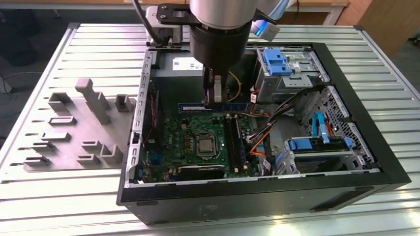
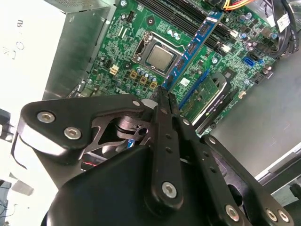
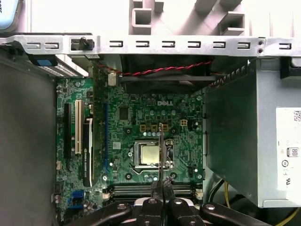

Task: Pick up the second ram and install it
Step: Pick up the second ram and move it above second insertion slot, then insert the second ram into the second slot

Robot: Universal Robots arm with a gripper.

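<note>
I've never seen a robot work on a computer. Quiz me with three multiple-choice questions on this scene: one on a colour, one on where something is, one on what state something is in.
1. What colour is the moulded tray beside the computer case?
A. red
B. grey
C. yellow

2. Where is the memory stick?
A. lying in the tray
B. on the floor
C. over the circuit board inside the case

3. What state is the gripper in?
A. shut on the memory stick
B. wide open and empty
C. shut on a cable

Answers:
1 B: the exterior view shows the tray plain grey.
2 C: both wrist views show the memory stick above the green circuit board.
3 A: the second wrist view shows the gripper closed around the memory stick.
</note>
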